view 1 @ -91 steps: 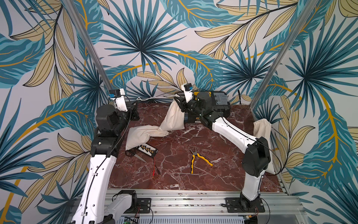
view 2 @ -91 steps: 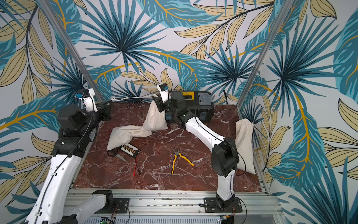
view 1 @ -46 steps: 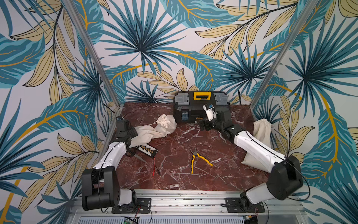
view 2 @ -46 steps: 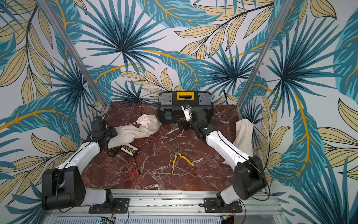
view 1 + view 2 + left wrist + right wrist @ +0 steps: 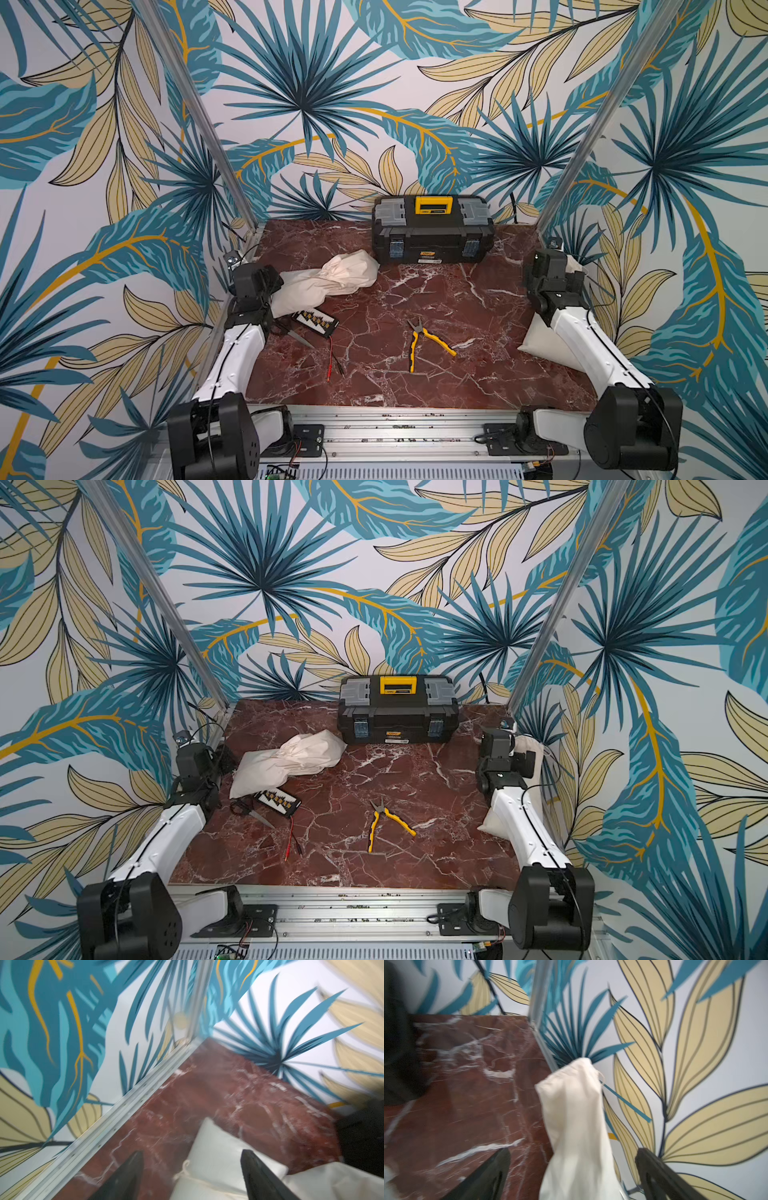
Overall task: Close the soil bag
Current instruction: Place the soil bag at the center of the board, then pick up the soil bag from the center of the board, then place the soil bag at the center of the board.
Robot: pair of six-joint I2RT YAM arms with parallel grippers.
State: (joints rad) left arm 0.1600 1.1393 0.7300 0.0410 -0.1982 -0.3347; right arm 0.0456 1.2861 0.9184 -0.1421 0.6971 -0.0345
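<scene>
Soil bag [image 5: 353, 268] | laid on its side just beside toolbox [image 5: 432, 232], left rear | soft, likely heavy; best taken at gathered neck, seemingly cinched | left gripper [image 5: 192, 1151], right gripper [image 5: 574, 1149]: spread, nothing held

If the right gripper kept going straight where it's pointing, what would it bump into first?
Probably the white cloth bag: it stands straight ahead, between the open jaws of the right gripper, though depth is unclear.

Wallpaper of teal and beige tropical leaves [image 5: 307, 104] covers the walls. A dark red, white-veined marble tabletop [image 5: 457, 374] lies evenly lit, silver aluminium posts [image 5: 203, 124] rising at its back corners.
</scene>
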